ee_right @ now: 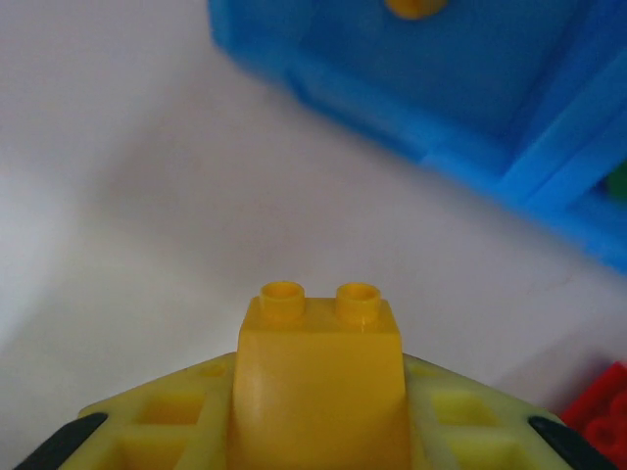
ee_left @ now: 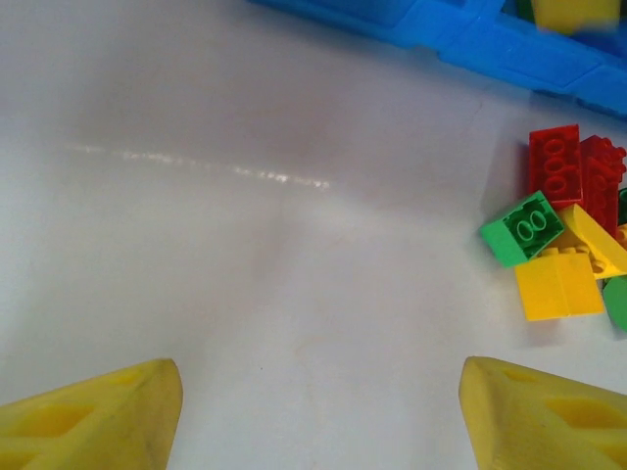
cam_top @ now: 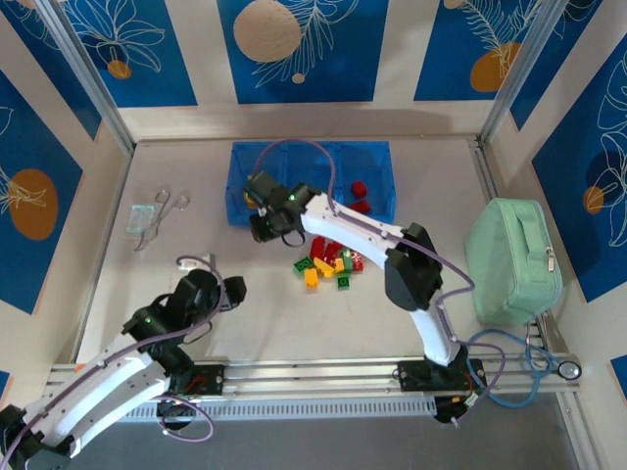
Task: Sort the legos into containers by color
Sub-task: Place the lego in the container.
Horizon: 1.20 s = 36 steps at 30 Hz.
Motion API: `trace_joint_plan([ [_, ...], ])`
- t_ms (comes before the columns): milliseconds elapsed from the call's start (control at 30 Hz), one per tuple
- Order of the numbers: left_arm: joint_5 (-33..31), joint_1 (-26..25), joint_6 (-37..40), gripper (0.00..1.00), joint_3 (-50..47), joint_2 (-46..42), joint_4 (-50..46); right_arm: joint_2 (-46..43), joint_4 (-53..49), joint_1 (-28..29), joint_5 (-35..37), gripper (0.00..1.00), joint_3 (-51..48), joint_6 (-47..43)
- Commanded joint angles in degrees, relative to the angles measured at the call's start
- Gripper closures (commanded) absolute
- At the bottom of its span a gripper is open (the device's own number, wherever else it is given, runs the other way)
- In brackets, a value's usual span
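Note:
My right gripper (cam_top: 263, 225) is shut on a yellow lego (ee_right: 318, 377) with two studs, held above the white table just in front of the left end of the blue tray (cam_top: 240, 211) of containers. Two red legos (cam_top: 361, 196) lie in the right compartment, and a yellow piece (ee_right: 416, 8) lies in the left one. A pile of red, green and yellow legos (cam_top: 328, 264) sits on the table in front of the tray. My left gripper (ee_left: 318, 421) hangs open and empty over bare table, left of the pile, where a green brick (ee_left: 524, 227) is nearest.
A mint-green zippered pouch (cam_top: 514, 259) lies at the right side. A clear plastic bag (cam_top: 147, 217) lies at the left. Walls and metal posts enclose the table, with a rail (cam_top: 313, 370) along the near edge.

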Motion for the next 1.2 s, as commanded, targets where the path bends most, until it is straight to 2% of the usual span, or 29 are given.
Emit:
trace_joint_plan([
  [0,1.8,0.1,-4.6,0.26,-2.6,-3.8,-4.4,7.9,-8.3,-2.4,-2.2,0.67,13.1,-5.3],
  [133,2.4,0.1,-5.0,0.26,-2.8,-4.9,-6.8,18.6,-14.2,-4.7,-2.0,0.65,32.1,-8.2],
  [233,2.4,0.0,-4.7,0.26,-2.6,-5.3,-7.0,23.4,-14.8,-6.0,-1.5,0.63,39.8,-10.1],
  [300,2.8,-0.1,-4.6,0.26,-2.5,-5.3,-6.4,24.0,-13.3,-6.5,-1.0,0.58,39.9,-10.9],
  [333,3.0,-0.1,-4.6,0.26,-2.5,-5.2,-6.0,23.8,-11.6,-6.8,-0.7,0.51,39.1,-11.2],
  [400,3.6,0.0,-4.6,0.26,-2.7,-5.0,-5.0,23.6,-9.9,-6.9,0.1,0.3,39.1,-11.5],
  [433,3.8,-0.1,-4.6,0.26,-2.8,-4.8,-4.5,23.6,-9.7,-6.9,0.5,0.25,39.8,-11.7],
  [500,4.2,-0.2,-4.3,0.26,-2.5,-4.1,-4.0,23.2,-10.2,-6.9,1.4,0.21,41.6,-11.3],
  [600,3.4,-0.5,-3.5,0.27,-0.8,-1.9,-5.4,20.1,-10.7,-6.9,1.8,0.21,40.8,-10.6],
  [767,3.5,-1.5,-1.6,0.27,1.1,1.9,-2.9,8.6,-7.7,-6.7,2.8,0.21,29.0,-8.9],
  [967,4.9,-2.7,1.3,0.27,3.0,10.0,4.4,-10.6,3.7,-7.7,1.9,0.21,2.6,-7.2],
  [1167,6.0,-6.3,5.0,0.27,8.8,22.7,9.4,-26.6,11.4,-11.1,0.9,0.2,-21.4,-3.5],
])
